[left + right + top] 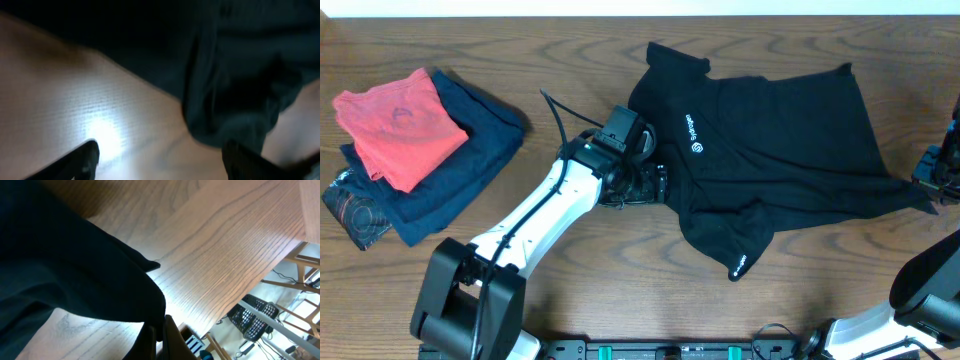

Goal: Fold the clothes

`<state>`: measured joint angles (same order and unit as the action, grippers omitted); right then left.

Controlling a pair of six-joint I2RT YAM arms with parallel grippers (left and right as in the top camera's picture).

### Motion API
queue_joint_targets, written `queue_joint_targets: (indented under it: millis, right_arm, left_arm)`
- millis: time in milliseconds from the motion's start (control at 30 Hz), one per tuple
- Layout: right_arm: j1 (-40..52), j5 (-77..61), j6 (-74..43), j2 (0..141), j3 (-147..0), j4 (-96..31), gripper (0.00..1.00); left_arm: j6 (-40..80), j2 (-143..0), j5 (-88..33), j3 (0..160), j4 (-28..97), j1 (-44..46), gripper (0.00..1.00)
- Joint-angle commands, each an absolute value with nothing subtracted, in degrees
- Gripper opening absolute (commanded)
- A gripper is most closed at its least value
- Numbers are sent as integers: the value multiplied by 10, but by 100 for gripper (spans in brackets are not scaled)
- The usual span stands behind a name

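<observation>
A black T-shirt [770,140] of soft, matte fabric is spread in loose creases across the middle and right of the wood-grained bench [620,290]. White lettering [691,130] is printed on the chest, and a further white mark is seen near one lower corner. The shirt's left edge is below the left pincer [655,187]. Its dark fingers [87,152] are seen set wide apart in the wrist view, with nothing gripped between them. A stretched point of the shirt's right side is clamped in the right pincer [932,183], its jaws pressed together on the cloth. At the far left, a folded coral-red garment [398,122] is laid on a folded navy-blue one [470,160], under which a dark printed piece [355,210] is tucked.
</observation>
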<state>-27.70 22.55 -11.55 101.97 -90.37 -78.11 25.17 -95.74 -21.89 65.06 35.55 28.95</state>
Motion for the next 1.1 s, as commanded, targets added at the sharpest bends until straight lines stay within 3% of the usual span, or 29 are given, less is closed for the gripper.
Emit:
queue_joint_targets:
  millis: [0, 400, 467, 500, 600, 700, 800, 833, 967, 1000, 1067]
  right_arm:
    - [-274, 220, -115, 1016, -904, -780, 1]
    - [-273, 211, -110, 1016, -904, -779, 1]
    - [-273, 211, -110, 1016, -904, -780, 1]
    - [-273, 211, -110, 1016, -904, -779, 1]
    - [-273, 208, -110, 1016, -904, -778, 1]
    - [-273, 190, -108, 1016, -904, -777, 1]
    - [-273, 156, -94, 1016, -904, -777, 1]
    - [-273, 146, -88, 1016, -904, -777, 1]
    - [-273, 139, -84, 1016, -904, -778, 1]
    - [-272, 138, -84, 1016, -904, -779, 1]
    - [-272, 138, -84, 1016, -904, -779, 1]
  left_arm:
    - [297, -980, -171, 630, 305, 287, 80]
    - [300, -1107, -70, 630, 163, 286, 77]
    - [303, -1120, -67, 630, 164, 281, 40]
    - [303, -1121, -67, 630, 164, 275, 28]
    - [303, -1112, -57, 634, 164, 244, 11]
    - [292, -1090, -42, 647, 164, 189, 8]
    - [290, -1068, -56, 661, 164, 128, 9]
    - [290, -1062, -75, 663, 164, 110, 13]
    - [290, -1049, -233, 663, 201, 68, 69]
    - [290, -1049, -286, 662, 231, 65, 78]
    - [290, -1049, -353, 662, 306, 68, 82]
